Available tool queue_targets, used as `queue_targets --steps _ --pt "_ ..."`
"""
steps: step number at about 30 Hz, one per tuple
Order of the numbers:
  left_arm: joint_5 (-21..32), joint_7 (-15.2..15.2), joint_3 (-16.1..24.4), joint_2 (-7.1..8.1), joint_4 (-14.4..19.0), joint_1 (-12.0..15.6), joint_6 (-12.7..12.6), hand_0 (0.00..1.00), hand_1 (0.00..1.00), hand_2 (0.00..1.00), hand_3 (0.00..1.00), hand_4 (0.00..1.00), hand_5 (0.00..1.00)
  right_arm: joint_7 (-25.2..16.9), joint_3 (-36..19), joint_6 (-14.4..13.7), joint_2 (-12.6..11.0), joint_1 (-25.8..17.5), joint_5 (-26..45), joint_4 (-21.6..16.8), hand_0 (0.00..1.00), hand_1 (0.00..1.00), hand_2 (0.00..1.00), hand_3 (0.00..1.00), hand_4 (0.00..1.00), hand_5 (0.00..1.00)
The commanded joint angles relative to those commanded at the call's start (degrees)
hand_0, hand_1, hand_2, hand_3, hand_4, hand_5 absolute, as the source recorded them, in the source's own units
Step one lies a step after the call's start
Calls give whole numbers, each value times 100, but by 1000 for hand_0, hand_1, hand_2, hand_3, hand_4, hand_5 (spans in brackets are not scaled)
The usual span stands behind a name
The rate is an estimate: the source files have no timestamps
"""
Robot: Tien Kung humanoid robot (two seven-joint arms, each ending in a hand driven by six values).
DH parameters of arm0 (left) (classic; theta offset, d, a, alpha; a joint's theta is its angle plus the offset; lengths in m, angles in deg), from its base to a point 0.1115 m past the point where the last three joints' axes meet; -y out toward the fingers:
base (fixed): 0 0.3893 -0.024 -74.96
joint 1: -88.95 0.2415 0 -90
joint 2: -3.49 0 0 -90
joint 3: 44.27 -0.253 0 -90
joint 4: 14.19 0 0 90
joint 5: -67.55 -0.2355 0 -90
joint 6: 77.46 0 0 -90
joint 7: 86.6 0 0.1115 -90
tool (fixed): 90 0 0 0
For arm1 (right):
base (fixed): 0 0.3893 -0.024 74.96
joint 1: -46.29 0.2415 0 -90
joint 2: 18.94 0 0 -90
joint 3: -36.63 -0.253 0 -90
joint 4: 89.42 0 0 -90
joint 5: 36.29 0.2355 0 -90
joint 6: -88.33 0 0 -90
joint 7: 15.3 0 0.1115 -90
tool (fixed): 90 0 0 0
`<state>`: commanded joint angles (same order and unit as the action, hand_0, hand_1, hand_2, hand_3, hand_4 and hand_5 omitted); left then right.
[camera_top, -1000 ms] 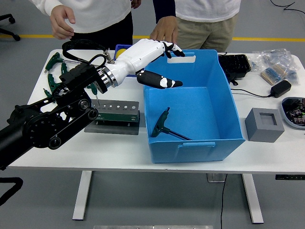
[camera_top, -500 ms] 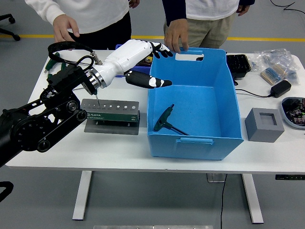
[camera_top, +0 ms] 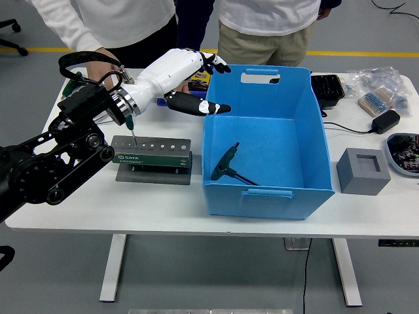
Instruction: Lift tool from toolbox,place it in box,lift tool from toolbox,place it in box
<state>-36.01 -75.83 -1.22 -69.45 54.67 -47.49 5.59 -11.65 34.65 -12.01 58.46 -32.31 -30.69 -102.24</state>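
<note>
Blue plastic box (camera_top: 308, 131) sits on the white worktop (camera_top: 163, 199), right of centre, and a green T-handle tool (camera_top: 226, 163) lies on its floor near the left wall. Just left of the box stands the green toolbox (camera_top: 152, 152), a long holder on a grey plate, with a row of sockets along its top and one thin tool (camera_top: 130, 129) upright at its left end. The left robot hand (camera_top: 190, 82), white with black fingertips, hangs in the air above the gap between toolbox and box, fingers spread, thumb stretched over the box's left wall, holding nothing. Its black arm comes in from the lower left. Two people stand at the far side. A grey block (camera_top: 364, 171), a black adapter (camera_top: 385, 121) and bags of small parts (camera_top: 373, 88) lie on the right of the worktop.
</note>
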Motion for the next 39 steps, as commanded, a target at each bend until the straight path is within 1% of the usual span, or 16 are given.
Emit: queue_targets --steps 30,39 --pt "-91 -30 62 123 24 73 55 533 621 692 707 963 713 17 -21 8 50 -50 -51 -6 700 689 732 596 828 723" --pt "-16 -59 106 158 56 106 78 532 620 691 706 962 714 -4 15 7 47 -38 18 -6 701 690 733 597 828 722"
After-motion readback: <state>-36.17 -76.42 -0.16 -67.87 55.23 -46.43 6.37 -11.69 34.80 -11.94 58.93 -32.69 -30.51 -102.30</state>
